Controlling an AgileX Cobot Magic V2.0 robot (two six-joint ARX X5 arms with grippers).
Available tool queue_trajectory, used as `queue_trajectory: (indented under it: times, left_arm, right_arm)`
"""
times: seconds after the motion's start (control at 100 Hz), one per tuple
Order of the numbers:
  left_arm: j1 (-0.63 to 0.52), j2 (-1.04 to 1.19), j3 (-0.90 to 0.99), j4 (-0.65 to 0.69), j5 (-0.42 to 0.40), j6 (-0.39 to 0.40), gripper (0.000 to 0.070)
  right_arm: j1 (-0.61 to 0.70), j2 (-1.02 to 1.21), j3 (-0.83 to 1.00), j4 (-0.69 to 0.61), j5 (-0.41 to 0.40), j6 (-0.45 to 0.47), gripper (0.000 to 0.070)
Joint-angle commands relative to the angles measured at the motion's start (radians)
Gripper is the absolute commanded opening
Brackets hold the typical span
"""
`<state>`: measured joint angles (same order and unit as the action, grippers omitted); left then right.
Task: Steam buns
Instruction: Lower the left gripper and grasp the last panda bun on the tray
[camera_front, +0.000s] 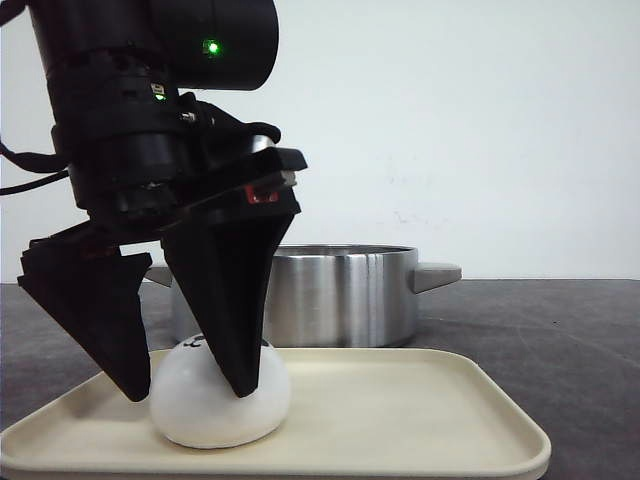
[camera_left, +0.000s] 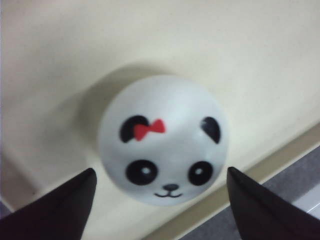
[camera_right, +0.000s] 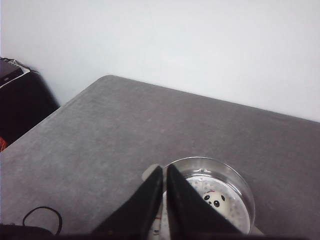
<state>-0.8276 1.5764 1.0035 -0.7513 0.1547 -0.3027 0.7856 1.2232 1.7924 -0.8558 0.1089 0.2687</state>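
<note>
Front view shows a cream tray (camera_front: 420, 410) at the near edge of the dark table (camera_front: 560, 330), with one white bun (camera_front: 205, 405) resting on its left part. Behind the tray, near its far rim, stands a steel pot (camera_front: 340, 295) with a side handle; from this low angle its inside is hidden. The left gripper (camera_front: 190, 385) hangs over the bun with its black fingers (camera_front: 230, 300) spread to either side of it; the right-hand finger's tip overlaps the bun's front, though contact cannot be confirmed. The left wrist view looks straight down on that bun (camera_left: 163, 140) and shows what the front camera misses: black ears, a red bow, round eyes and a small mouth, with the two fingertips (camera_left: 65, 210) apart on each side and not touching it. The right wrist view alone looks into the pot (camera_right: 220, 190) from above: a perforated steamer floor holds another panda-faced bun (camera_right: 216, 200), partly hidden by the right gripper (camera_right: 164, 172), whose fingers are pressed together with nothing between them, high above the grey tabletop (camera_right: 125, 130).
</note>
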Motion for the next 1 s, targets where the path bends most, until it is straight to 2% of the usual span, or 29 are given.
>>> queue_trajectory:
  times: [0.0,0.24,0.38,0.75,0.83,0.92,0.99]
  left_arm:
    - [-0.013,0.014,0.013,0.014,-0.005,0.006,0.0475]
    - [-0.013,0.014,0.013,0.043,-0.007,0.048,0.0492]
    - [-0.013,0.014,0.013,0.059,-0.046,0.056,0.0563]
    - [-0.013,0.020,0.013,0.088,-0.051,0.085,0.0554]
    - [-0.013,0.028,0.013,0.087,-0.051,0.086,0.0534]
    - [-0.013,0.043,0.013,0.079,-0.050,0.090,0.0421]
    - [-0.013,0.061,0.013,0.065,-0.050,0.093,0.0382]
  right_arm:
    - [0.011,0.011,0.017,0.010,0.004,0.008,0.0006]
    - [0.011,0.011,0.017,0.010,0.004,0.008,0.0006]
    - [0.011,0.011,0.017,0.009,0.003,0.008,0.0006]
    - [0.011,0.011,0.017,0.009,0.004,0.008,0.0006]
    - [0.011,0.011,0.017,0.009,0.004,0.009,0.0006]
    - [0.011,0.011,0.016,0.009,0.004,0.012,0.0006]
    - [0.011,0.011,0.016,0.010,0.004,0.012,0.0006]
